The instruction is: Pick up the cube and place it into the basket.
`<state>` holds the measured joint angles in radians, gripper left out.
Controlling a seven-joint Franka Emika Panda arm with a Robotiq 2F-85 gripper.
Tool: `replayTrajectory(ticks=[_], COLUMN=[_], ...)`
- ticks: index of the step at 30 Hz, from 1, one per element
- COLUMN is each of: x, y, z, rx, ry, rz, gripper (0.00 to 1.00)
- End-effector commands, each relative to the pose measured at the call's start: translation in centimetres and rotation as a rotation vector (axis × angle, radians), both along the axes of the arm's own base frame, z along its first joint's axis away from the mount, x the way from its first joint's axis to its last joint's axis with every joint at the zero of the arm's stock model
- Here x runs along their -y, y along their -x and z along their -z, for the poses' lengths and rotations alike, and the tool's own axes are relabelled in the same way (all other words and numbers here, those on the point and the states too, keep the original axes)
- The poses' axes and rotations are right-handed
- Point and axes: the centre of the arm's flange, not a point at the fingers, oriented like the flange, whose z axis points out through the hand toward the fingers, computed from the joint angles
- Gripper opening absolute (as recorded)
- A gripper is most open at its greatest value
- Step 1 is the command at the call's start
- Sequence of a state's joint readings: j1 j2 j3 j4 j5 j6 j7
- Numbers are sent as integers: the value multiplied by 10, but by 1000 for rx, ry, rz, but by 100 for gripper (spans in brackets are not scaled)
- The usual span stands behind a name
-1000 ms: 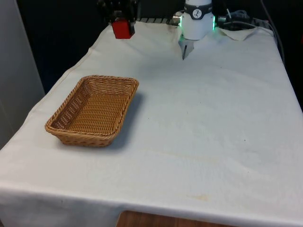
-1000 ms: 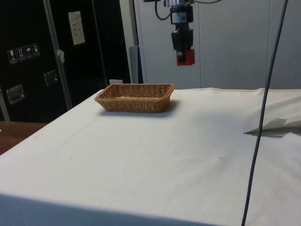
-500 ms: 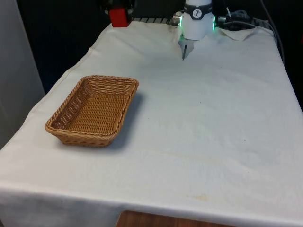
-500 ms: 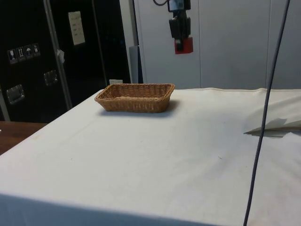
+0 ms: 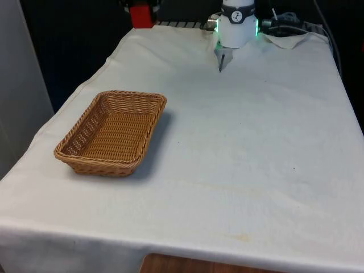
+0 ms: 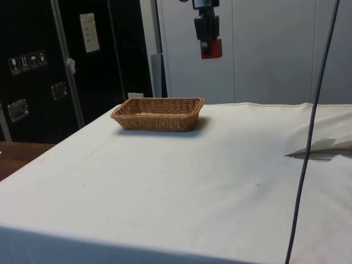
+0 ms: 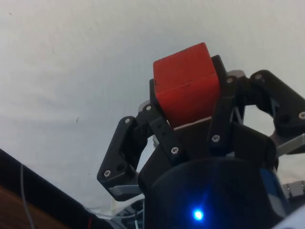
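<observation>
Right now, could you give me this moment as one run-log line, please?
gripper: shut on red cube | height: high above table | basket: empty | phase: carrying

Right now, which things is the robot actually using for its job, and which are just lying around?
For the job:
- red cube, gripped in the hand, high above the table
- wicker basket, with nothing in it

Just lying around:
- white cloth over the table
- dark cable hanging down in the side view

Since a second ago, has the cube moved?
Yes. The cube, held in the end effector, rose higher above the basket in the side view.
</observation>
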<state>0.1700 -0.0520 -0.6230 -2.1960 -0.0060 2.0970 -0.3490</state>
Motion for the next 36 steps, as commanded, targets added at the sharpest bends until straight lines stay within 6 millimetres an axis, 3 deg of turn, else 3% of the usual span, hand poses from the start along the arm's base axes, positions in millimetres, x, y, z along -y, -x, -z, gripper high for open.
replayTrajectory(ticks=[1, 36], x=[-1, -16], y=[-4, -71], z=[-1, -7], rx=[-8, 14], ry=[8, 69], rz=[3, -21], gripper=[0, 0])
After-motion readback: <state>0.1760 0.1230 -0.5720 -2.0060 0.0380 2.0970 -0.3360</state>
